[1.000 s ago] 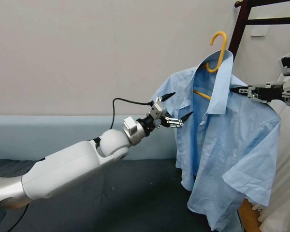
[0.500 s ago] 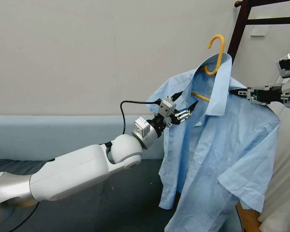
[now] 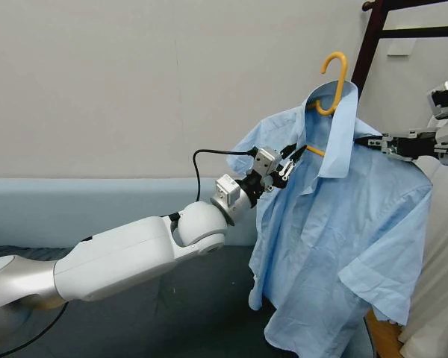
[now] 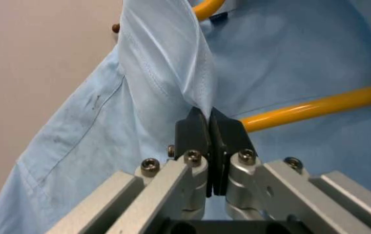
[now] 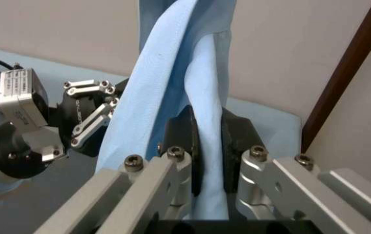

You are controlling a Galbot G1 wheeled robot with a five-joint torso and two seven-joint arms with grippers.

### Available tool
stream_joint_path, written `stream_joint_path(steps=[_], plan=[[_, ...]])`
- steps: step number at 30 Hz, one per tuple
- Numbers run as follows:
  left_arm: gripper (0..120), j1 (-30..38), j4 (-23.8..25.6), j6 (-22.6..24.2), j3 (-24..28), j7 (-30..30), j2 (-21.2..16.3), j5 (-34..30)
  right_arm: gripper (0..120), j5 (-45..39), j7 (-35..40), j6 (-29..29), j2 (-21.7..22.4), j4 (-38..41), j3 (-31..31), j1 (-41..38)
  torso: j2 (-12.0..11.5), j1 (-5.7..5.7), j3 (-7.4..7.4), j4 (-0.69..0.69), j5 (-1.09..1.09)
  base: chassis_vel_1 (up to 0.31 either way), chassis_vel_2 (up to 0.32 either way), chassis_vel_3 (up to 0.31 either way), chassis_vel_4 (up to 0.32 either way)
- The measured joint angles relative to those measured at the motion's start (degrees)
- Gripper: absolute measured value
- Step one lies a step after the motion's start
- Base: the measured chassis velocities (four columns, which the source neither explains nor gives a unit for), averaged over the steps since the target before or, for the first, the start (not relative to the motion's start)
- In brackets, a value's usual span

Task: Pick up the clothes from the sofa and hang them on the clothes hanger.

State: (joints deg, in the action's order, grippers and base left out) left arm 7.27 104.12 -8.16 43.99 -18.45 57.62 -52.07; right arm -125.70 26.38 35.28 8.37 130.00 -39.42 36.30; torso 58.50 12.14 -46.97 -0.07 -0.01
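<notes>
Remote session, left to right: above the dark sofa (image 3: 172, 313) my left arm reaches up and across. The left gripper (image 3: 291, 159) is pinched tight on the front edge of the pale blue shirt (image 3: 351, 239), just below the collar. In the left wrist view its black pads (image 4: 195, 134) press together on a fold of cloth, with the bar of the yellow hanger (image 4: 316, 107) running just behind. The shirt hangs clear of the seat, draped on that hanger, whose hook pokes up out of the collar. On the far side the right gripper (image 3: 362, 140) is clamped on cloth at the shoulder, near the dark wooden rack (image 3: 366, 48). I judge the fabric light, limp and a little slippery. It will likely sag and swing wherever unsupported, and could slide off the hanger if pulled unevenly. The doubled cloth at the collar and shoulder seams looks like the firmest place to hold.
</notes>
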Motion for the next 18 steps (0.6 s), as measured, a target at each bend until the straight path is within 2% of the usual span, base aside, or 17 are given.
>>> stream_joint_path(steps=[5, 8, 13, 18], plan=[[0, -0.1, 2.6, 1.1, -1.6, -1.3, -0.3, -4.2, 8, 1.9, 0.0, 0.0, -0.4, -0.5, 0.8, 0.0, 0.0, 0.00, 0.00, 0.01, 0.00, 0.000, 0.000, 0.000, 0.000], [0, 0.4, 5.6, 2.3, -3.4, -2.2, -0.7, -8.9, 8, 5.0, -0.2, 0.1, -0.8, -1.2, 2.3, 0.0, 0.0, 0.00, 0.00, 0.02, 0.00, 0.000, 0.000, 0.000, 0.000], [0, 1.7, 7.4, 3.6, -4.6, -3.8, -0.2, -14.4, 8, 6.7, -0.7, 0.2, -1.3, -1.7, 3.3, 0.0, 0.0, 0.00, 0.00, 0.01, 0.00, 0.000, 0.000, 0.000, 0.000], [0, 1.4, 7.1, 4.5, -4.8, -4.6, -0.1, -15.4, 8, 6.5, -0.8, 0.2, -1.7, -1.1, 3.3, -0.2, 0.0, 0.00, 0.00, 0.00, 0.00, 0.000, 0.000, 0.000, 0.000]])
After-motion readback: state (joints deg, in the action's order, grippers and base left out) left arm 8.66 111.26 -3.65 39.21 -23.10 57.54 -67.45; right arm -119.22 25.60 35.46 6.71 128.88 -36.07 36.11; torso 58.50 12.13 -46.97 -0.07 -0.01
